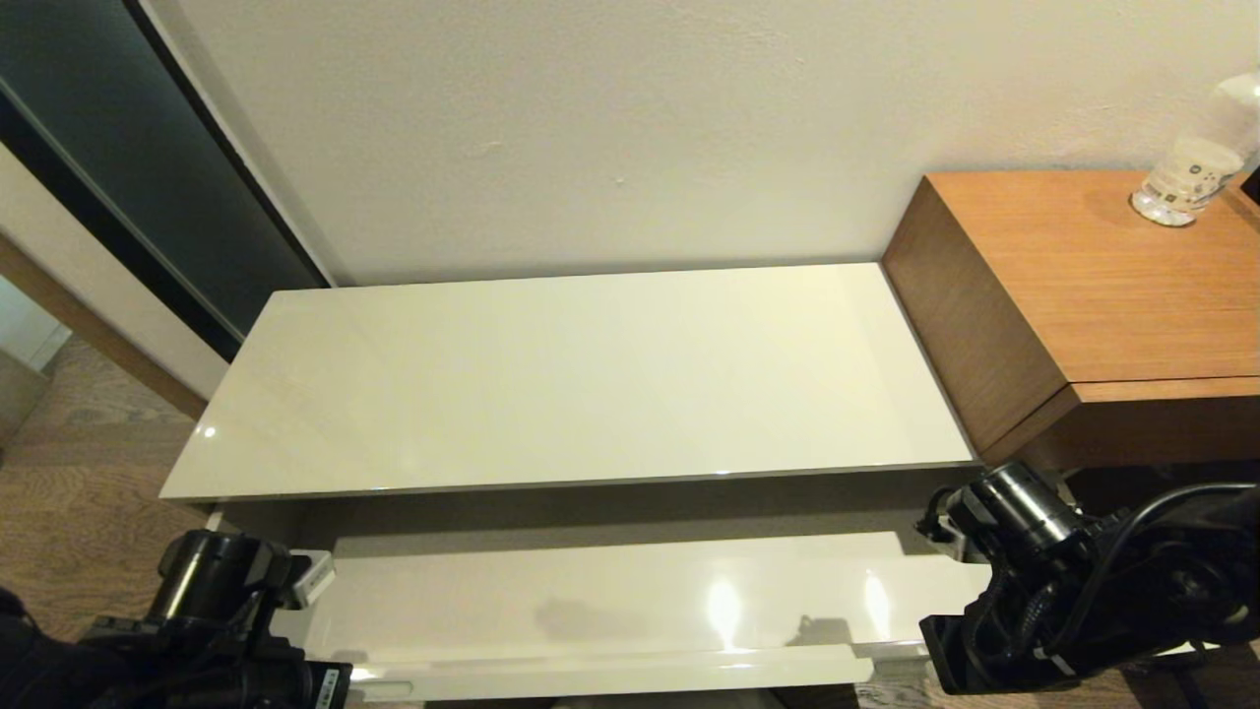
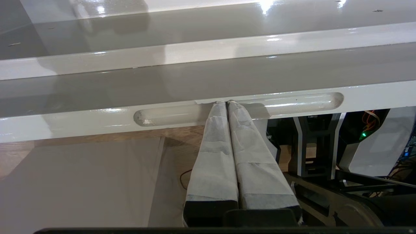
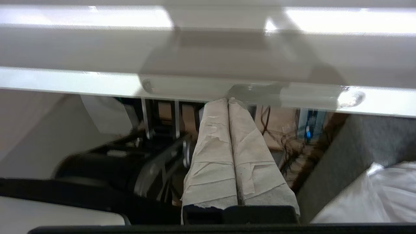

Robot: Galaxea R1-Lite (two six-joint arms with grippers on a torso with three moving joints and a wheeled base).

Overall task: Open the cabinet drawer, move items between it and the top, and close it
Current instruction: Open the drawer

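Observation:
The cabinet's glossy cream top [image 1: 571, 379] lies flat before me, with nothing standing on it. Below its front edge the wide shallow drawer [image 1: 630, 601] is pulled partway out; its visible floor holds no items. My left gripper [image 2: 227, 102] is shut, its paper-wrapped fingertips pressed together inside an oblong cut-out [image 2: 292, 105] in the drawer's front wall. My right gripper [image 3: 228, 99] is shut too, with its tips at the other cut-out [image 3: 318, 96]. In the head view only the two wrists show, left [image 1: 226, 591] and right [image 1: 1024, 522], at the drawer's front corners.
A taller brown wood-grain desk [image 1: 1102, 286] butts against the cabinet's right end, with a clear bottle [image 1: 1186, 177] on it. A dark glass panel [image 1: 118, 167] stands at the left. A plain wall runs behind, and wood flooring [image 1: 69, 492] lies to the left.

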